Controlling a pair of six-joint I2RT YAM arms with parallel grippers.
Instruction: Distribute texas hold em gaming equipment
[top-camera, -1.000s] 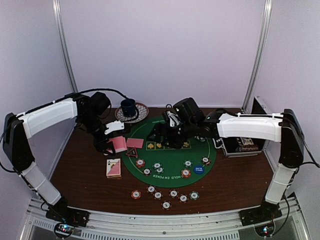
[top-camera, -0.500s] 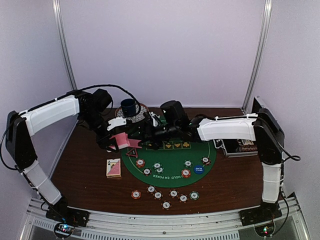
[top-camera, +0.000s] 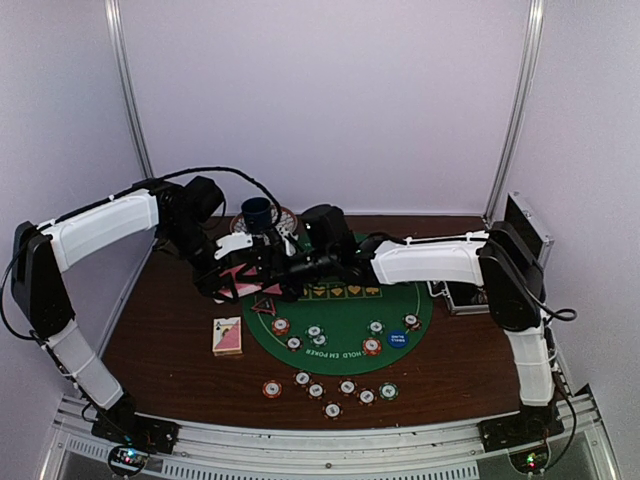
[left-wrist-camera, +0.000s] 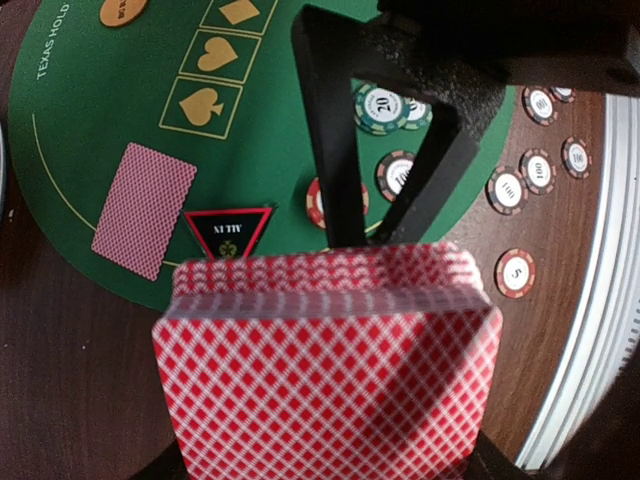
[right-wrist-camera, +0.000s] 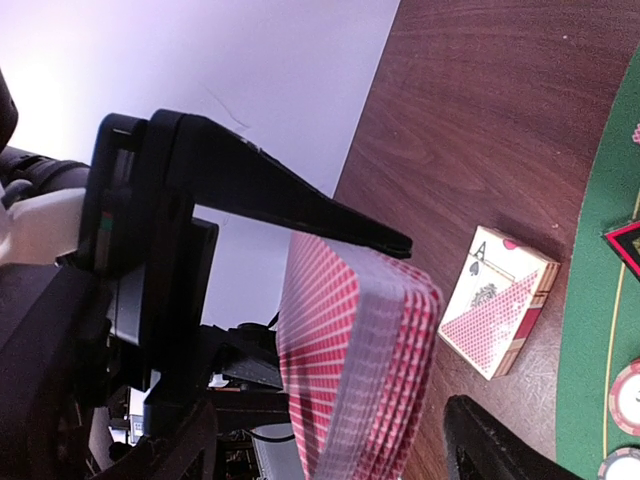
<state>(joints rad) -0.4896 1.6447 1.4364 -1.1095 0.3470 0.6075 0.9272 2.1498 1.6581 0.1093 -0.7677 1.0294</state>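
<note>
Red-checked deck (left-wrist-camera: 330, 370) hides part of the green mat (left-wrist-camera: 100, 110); chips (left-wrist-camera: 515, 272) beyond.

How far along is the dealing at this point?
Done: one pink-backed card lies face down on the green mat beside the triangle marker. Poker chips sit on the mat, and a chip row lies on the wood.
In hand: the left gripper holds the deck. The open right gripper straddles its edge, apparently to draw a card.
Left: most of the deck looks undealt.
</note>
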